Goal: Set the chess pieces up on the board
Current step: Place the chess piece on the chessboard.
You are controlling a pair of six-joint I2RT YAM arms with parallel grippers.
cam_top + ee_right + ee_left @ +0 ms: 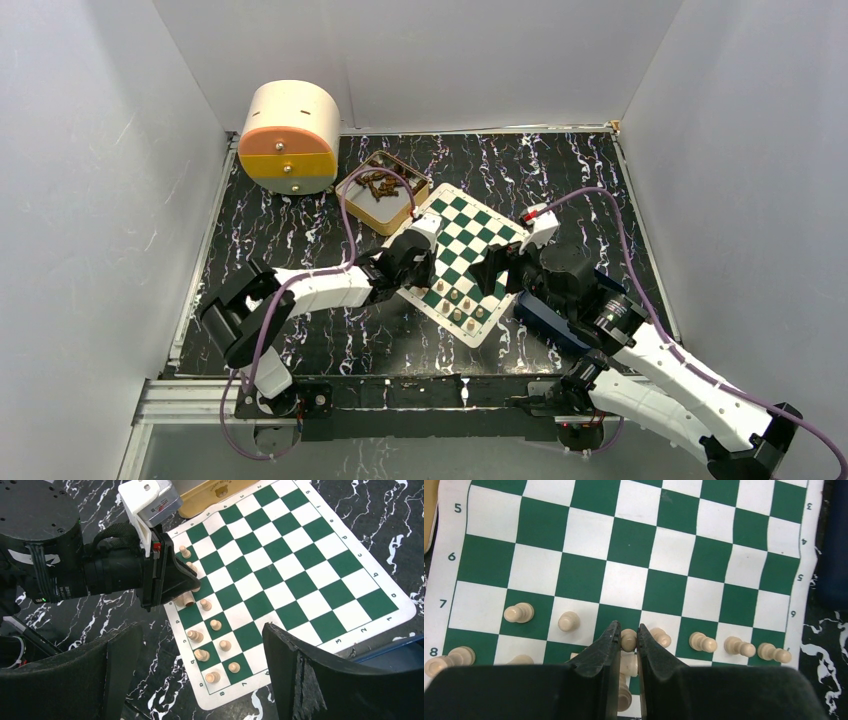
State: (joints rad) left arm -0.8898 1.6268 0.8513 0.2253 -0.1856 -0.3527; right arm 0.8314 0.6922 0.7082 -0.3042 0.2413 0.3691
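Wooden pawn (628, 641) is tiny, light and tippy; my left gripper (628, 630), nearly closed at bottom middle, pinches its round head.

One flat green-and-white checked board (470, 235), centre. At least ten small light tan wooden chess pieces (702, 641) along its near edge. One open tan box (360, 212) of dark pieces (380, 185) and one round cream-and-orange container (290, 135), far left. One dark blue tray (540, 318), right.
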